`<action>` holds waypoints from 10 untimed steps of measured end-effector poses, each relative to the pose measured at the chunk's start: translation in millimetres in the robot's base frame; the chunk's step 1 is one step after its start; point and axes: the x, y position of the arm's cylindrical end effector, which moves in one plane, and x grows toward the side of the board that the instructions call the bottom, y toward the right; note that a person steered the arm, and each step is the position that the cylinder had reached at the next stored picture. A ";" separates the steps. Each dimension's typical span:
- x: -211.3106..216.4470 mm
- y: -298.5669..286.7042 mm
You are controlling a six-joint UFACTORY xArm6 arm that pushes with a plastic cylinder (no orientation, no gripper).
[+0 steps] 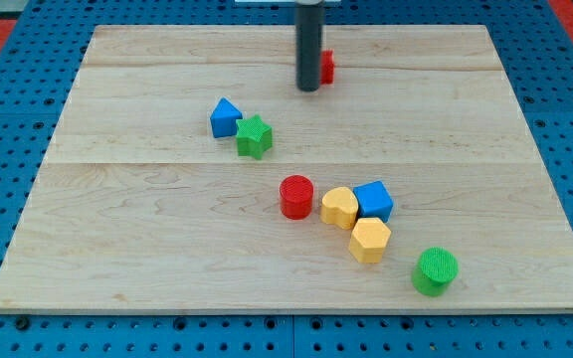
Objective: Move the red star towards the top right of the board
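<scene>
Tip (pixel 308 89) touching red star (pixel 326 67) from view's left, star half hidden; risk: off-centre push, star spinning aside; no pincer fitted, state untellable.

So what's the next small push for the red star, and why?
Probably a short push toward the view's right. My tip sits against the left side of the red star, which it partly hides. The star already lies near the board's top edge, around mid-width, with no blocks to its right.
</scene>
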 end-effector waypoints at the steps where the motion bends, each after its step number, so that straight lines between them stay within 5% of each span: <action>1: -9.0 -17.1; 2: -9.7 -54.7; 5: -34.1 28.9; 10: -27.8 29.0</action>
